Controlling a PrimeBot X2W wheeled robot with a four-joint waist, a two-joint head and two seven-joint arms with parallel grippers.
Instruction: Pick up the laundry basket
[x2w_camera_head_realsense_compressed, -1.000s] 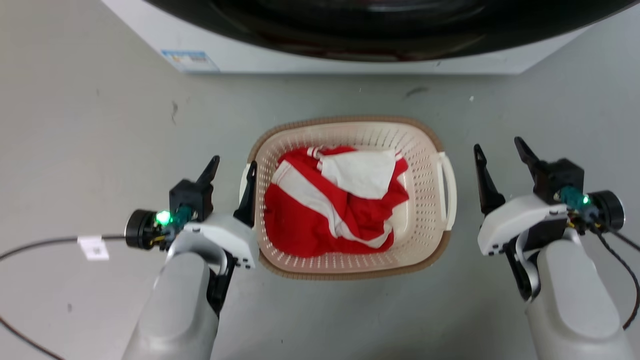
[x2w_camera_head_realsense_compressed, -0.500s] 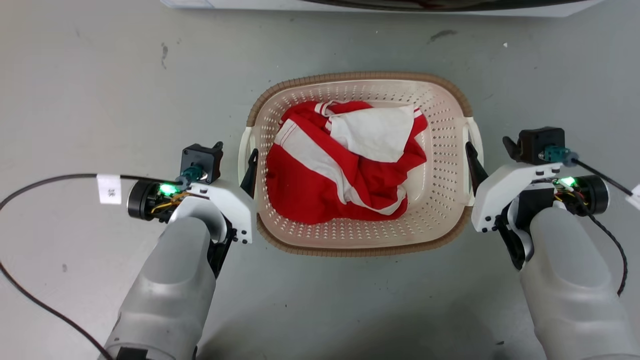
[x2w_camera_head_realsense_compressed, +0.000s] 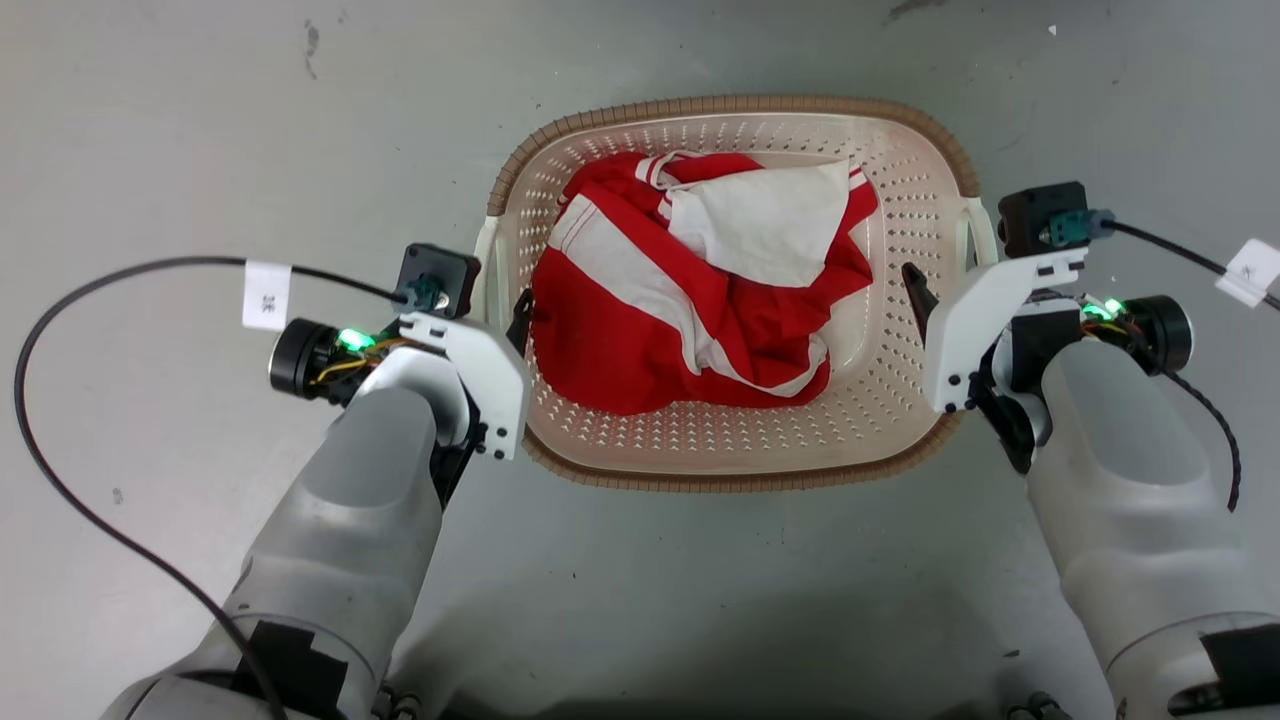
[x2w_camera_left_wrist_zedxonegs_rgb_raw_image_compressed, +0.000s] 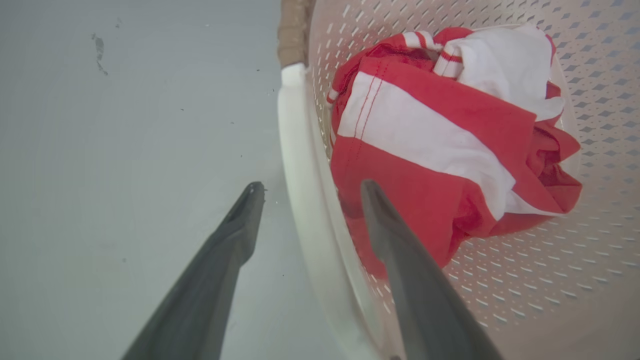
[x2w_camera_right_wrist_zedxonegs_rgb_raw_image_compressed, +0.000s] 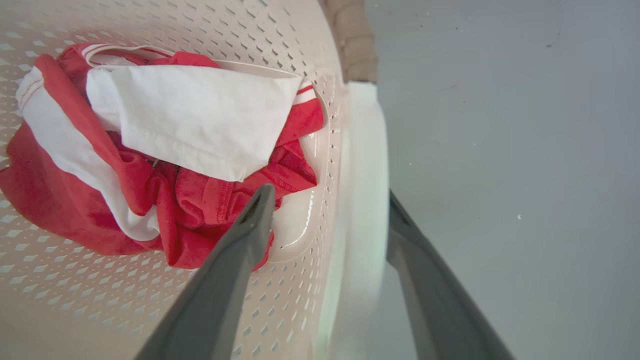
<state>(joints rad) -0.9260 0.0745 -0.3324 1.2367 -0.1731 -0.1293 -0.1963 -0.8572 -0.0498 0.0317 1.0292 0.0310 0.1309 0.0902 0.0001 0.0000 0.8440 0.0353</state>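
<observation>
1. Sitting on the grey floor (x2w_camera_head_realsense_compressed: 200, 120), the laundry basket (x2w_camera_head_realsense_compressed: 730, 105) is smack in the middle of the head view. It's between the two arms, with a long side facing the robot.
2. Inside it there's a crumpled bundle of red and white clothes (x2w_camera_head_realsense_compressed: 640, 340), piled a bit toward the left half.
3. Left pincer (x2w_camera_left_wrist_zedxonegs_rgb_raw_image_compressed: 311, 186): open, fingers well apart, straddling the basket's left handle (x2w_camera_left_wrist_zedxonegs_rgb_raw_image_compressed: 300, 150). One finger is down inside the basket, just beside the red cloth. The other hangs outside over bare floor with a clear gap to the handle. It's got hold of nothing.
4. Right pincer (x2w_camera_right_wrist_zedxonegs_rgb_raw_image_compressed: 330, 194): same deal, mirrored. It's open around the right handle (x2w_camera_right_wrist_zedxonegs_rgb_raw_image_compressed: 365, 150), with one finger inside the basket and its tip in front of the red cloth. The other finger is outside, partly hidden behind the handle. There's a gap between the inner finger and the basket wall, so no pinch. Can't tell if the outer finger touches the handle.
5. In the head view both white wrist housings sit close against the basket's short sides, each wrist showing a small green light.
</observation>
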